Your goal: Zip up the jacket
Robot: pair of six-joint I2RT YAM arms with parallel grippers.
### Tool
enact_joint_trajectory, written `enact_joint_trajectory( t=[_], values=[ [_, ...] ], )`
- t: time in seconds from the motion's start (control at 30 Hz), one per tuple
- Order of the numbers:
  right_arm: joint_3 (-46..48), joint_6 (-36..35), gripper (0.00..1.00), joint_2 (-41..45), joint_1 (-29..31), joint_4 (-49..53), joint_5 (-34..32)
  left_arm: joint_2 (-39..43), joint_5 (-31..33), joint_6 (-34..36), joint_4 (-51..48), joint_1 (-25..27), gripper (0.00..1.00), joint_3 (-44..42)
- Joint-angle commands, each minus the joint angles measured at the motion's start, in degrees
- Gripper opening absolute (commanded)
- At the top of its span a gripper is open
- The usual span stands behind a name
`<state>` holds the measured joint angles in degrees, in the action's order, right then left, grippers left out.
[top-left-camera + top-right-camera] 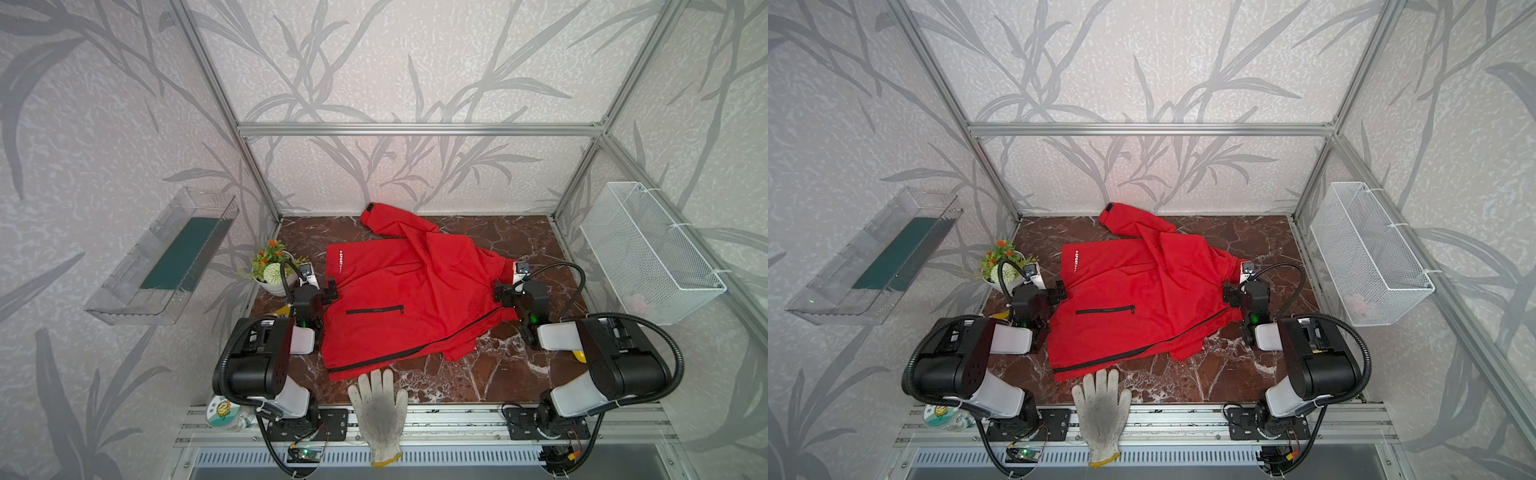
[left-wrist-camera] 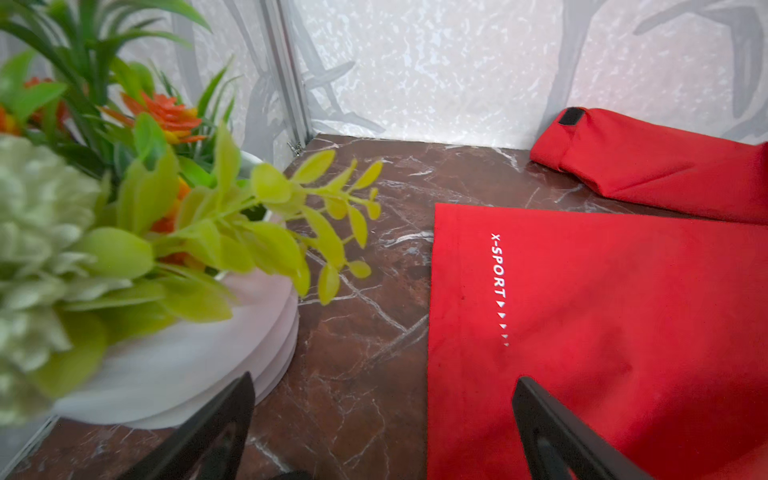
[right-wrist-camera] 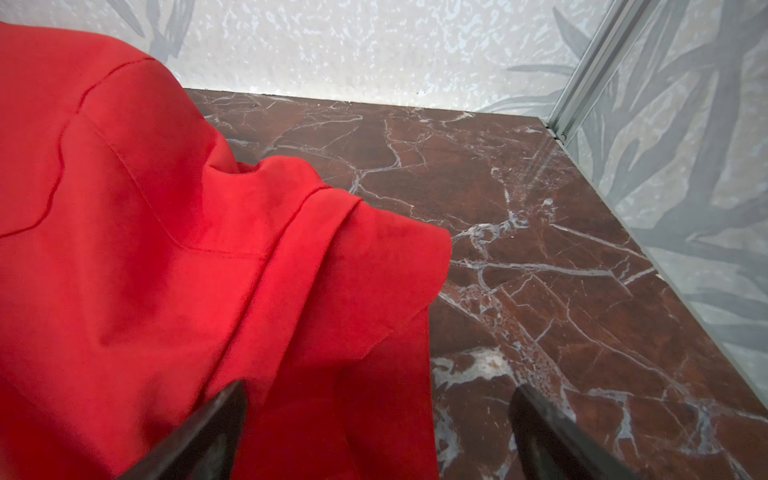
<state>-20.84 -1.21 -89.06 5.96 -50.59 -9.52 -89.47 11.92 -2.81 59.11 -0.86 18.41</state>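
Note:
The red jacket (image 1: pixel 415 291) lies spread on the brown marble table (image 1: pixel 498 374) in both top views, one sleeve folded toward the back wall. Its black front zipper (image 1: pixel 478 319) runs diagonally toward the front edge, and a black pocket zipper (image 1: pixel 374 311) shows on the chest. My left gripper (image 1: pixel 330 291) is open at the jacket's left edge. In the left wrist view the left gripper (image 2: pixel 384 378) has one finger over red fabric (image 2: pixel 602 332) and one over marble. My right gripper (image 1: pixel 500 293) is open at the jacket's right edge. In the right wrist view the right gripper (image 3: pixel 380 386) straddles the jacket's edge (image 3: pixel 166 270). Neither holds anything.
A potted artificial plant (image 1: pixel 272 266) stands just behind the left gripper, close in the left wrist view (image 2: pixel 124 228). A white work glove (image 1: pixel 380 407) lies over the table's front edge. A wire basket (image 1: pixel 648 249) hangs on the right wall, a clear tray (image 1: pixel 166 253) on the left.

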Motion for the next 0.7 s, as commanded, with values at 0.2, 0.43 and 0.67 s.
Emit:
enact_joint_trajectory(
  t=[0.2,0.43,0.67],
  values=[
    [-0.96,-0.55,0.99,0.90,0.20,-0.21,-0.24,0.36,-1.28,-1.24,-4.48,-0.84,0.99,2.44],
    [-1.02,-0.57,0.99,0.90,0.20,-0.12,-0.25,2.06,-4.28,-6.50,4.18,-5.43,0.99,-4.06],
    [-0.99,-0.61,0.99,0.90,0.23,-0.11,-0.26,1.31,-1.82,-0.19,-6.39,-0.12,0.99,2.78]
  ],
)
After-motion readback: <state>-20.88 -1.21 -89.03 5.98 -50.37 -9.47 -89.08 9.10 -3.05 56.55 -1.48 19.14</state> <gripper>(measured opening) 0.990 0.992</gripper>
